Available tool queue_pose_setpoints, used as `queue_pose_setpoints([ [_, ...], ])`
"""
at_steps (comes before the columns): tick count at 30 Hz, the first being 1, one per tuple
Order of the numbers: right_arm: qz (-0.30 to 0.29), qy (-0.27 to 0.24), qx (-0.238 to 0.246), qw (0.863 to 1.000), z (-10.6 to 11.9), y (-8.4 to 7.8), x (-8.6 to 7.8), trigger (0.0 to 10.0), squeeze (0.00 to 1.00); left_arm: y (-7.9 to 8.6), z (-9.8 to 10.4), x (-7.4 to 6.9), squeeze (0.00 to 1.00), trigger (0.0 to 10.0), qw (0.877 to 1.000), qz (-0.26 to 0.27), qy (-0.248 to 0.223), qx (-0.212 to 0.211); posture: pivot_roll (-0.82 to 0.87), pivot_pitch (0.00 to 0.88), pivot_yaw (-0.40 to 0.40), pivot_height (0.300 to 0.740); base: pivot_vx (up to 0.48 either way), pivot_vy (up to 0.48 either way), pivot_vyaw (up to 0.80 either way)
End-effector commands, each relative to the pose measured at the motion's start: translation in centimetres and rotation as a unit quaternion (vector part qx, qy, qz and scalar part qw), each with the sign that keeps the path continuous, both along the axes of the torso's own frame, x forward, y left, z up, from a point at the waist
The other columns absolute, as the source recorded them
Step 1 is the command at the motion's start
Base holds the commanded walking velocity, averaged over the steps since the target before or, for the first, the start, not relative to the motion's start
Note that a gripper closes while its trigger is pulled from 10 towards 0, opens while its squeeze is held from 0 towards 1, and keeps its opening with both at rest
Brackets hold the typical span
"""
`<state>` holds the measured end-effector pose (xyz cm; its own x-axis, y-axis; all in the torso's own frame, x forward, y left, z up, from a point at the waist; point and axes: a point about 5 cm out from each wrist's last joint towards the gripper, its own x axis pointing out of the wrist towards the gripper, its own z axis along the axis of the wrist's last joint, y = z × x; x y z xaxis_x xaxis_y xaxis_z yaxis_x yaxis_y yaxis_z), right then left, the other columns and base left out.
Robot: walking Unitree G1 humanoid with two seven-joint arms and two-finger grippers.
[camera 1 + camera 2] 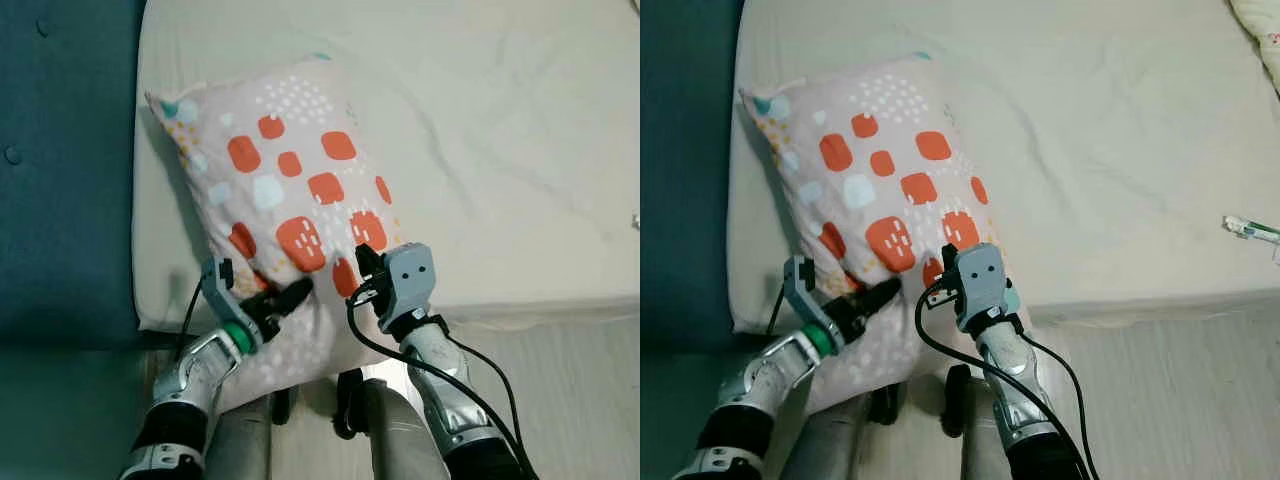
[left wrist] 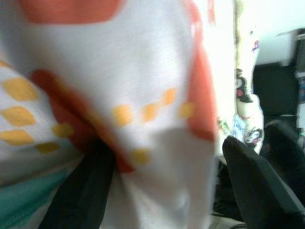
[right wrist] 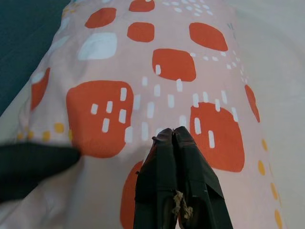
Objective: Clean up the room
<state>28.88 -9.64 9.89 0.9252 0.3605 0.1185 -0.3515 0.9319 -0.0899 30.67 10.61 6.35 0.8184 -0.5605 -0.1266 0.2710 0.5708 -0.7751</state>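
While the left gripper (image 1: 283, 301) is open at the patterned pillow (image 1: 290, 190), the right gripper (image 3: 174, 135) rests on it, fingers together.

Left end effector (image 2: 157, 191) blurred close-up; pillow (image 1: 285, 215) hides one finger.

Bedroom in a home. Bed w/ cream sheet over mattress (image 1: 480, 130), its edge hanging above pale wood-look floor (image 1: 570, 390). Patterned pillow (image 1: 290, 190) w/ orange, white & teal blotches lies on the mattress near the dark teal tufted headboard (image 1: 60, 170). Another printed bedding item at the far corner (image 1: 1260, 30). Domestic furnishings, nothing industrial.
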Motion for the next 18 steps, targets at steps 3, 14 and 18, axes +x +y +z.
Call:
queue_pose_setpoints([
  [3,-0.003,0.022,-0.004,1.0,-0.9,0.0,-0.5,10.0,0.0,-1.3,-0.8,-0.7,0.0,10.0,0.998,-0.028,0.013,0.047,0.0,0.393,0.066,0.74,0.0,0.0,0.0],
  [14,-0.011,0.022,-0.006,1.0,-0.8,-0.4,-0.3,10.0,0.0,-4.0,-1.7,-3.2,0.0,0.0,0.977,-0.127,0.014,0.169,0.01,0.381,0.072,0.74,0.0,0.0,0.0],
  [18,-0.015,0.022,-0.007,1.0,-0.8,-0.6,-0.1,10.0,0.0,-4.0,-2.4,-3.4,0.0,0.0,0.963,-0.128,0.022,0.235,0.01,0.377,0.071,0.74,0.0,0.0,0.0],
])
